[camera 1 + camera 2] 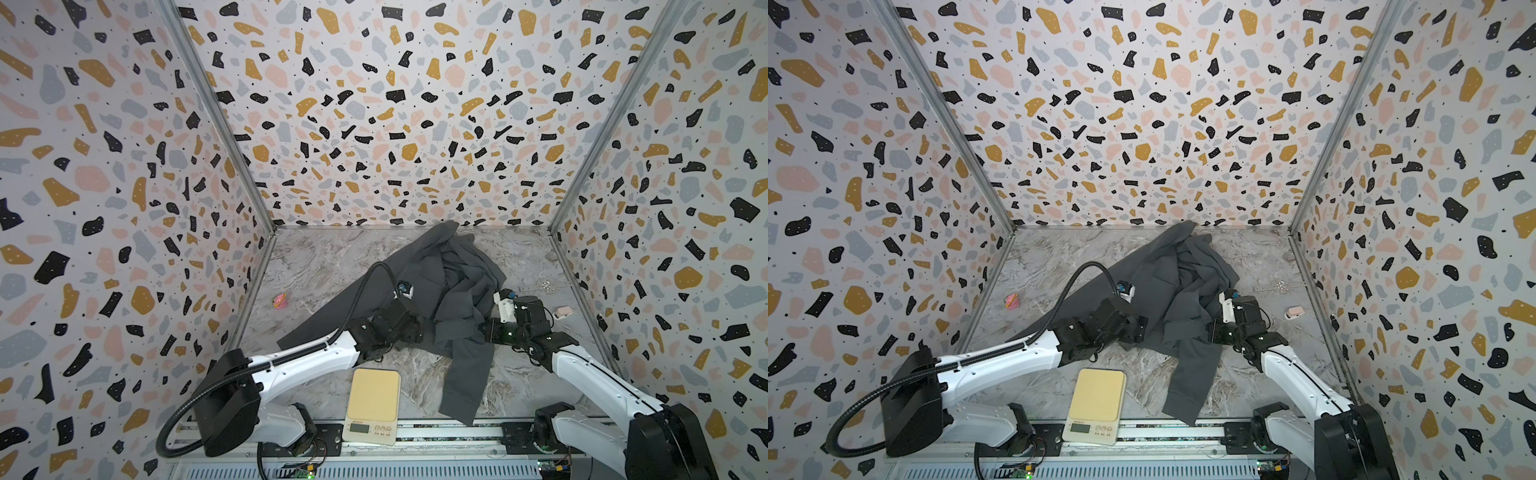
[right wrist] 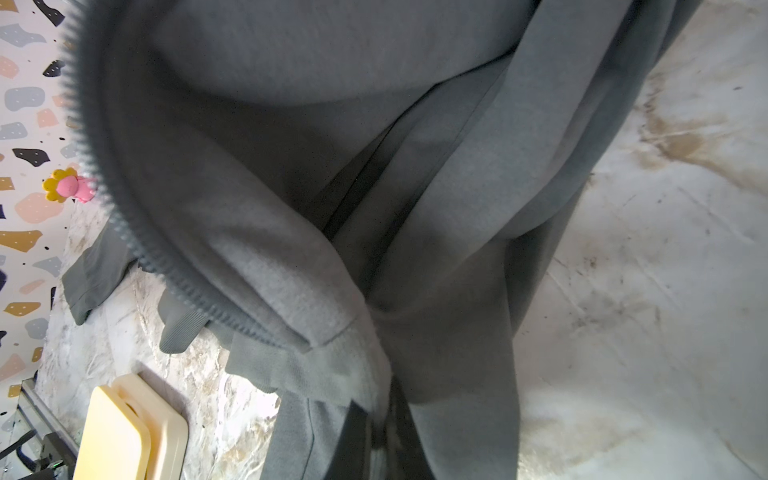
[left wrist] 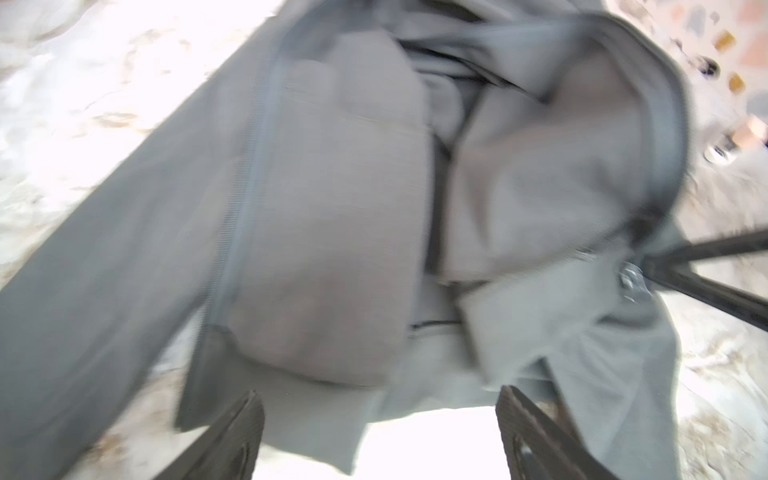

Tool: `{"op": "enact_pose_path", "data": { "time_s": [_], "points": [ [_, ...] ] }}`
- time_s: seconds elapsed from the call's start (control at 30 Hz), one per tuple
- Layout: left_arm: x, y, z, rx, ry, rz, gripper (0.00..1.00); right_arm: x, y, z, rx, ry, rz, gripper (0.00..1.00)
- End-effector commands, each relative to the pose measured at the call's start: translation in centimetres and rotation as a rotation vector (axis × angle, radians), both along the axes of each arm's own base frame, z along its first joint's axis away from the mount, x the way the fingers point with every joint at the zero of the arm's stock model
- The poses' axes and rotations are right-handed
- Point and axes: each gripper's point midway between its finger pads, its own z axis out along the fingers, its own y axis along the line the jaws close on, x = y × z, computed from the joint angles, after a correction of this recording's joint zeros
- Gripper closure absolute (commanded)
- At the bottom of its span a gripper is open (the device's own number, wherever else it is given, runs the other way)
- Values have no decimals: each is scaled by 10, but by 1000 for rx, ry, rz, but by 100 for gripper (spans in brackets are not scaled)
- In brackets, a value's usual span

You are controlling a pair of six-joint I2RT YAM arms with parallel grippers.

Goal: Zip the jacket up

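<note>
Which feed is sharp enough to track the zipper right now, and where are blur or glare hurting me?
Left wrist view: motion-blurred, jacket smeared, tabletop blown out white. Right wrist view: sharpest, zipper teeth crisp, though the marble glares beside the fabric. Both top views: evenly lit, in focus, walls bowed by the wide lens, jacket too dark for fold detail.

The dark charcoal-grey cloth jacket (image 2: 415, 208) looked matt and soft, fleecy inside and ribbed at its hem. The grey marbled tabletop (image 2: 644, 249) appeared smooth, faintly glossy; the cream rectangular plastic scale (image 1: 374, 390) smooth.
</note>
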Motion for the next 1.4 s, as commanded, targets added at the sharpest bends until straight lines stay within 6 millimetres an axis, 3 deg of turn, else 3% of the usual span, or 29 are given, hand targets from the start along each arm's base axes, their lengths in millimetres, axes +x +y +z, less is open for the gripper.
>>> {"op": "enact_pose_path", "data": {
  "time_s": [0.0, 0.1, 0.33, 0.6, 1.07, 1.37],
  "points": [
    [10, 56, -30, -7, 85, 135, 11, 8, 3, 21, 19, -49, 11, 100],
    [13, 95, -50, -97, 130, 273, 17, 8, 6, 23, 31, -53, 21, 100],
    [9, 130, -83, -165, 181, 421, 29, 8, 11, 27, 57, -60, 41, 100],
    [11, 115, -116, -163, 280, 370, 43, 5, 12, 33, 69, -73, 46, 100],
    [19, 87, -111, -284, 262, 262, 47, 0, 11, 35, 77, -91, 48, 100],
    [13, 88, -123, -260, 301, 258, 46, 1, 12, 37, 83, -96, 50, 100]
  ]
}}
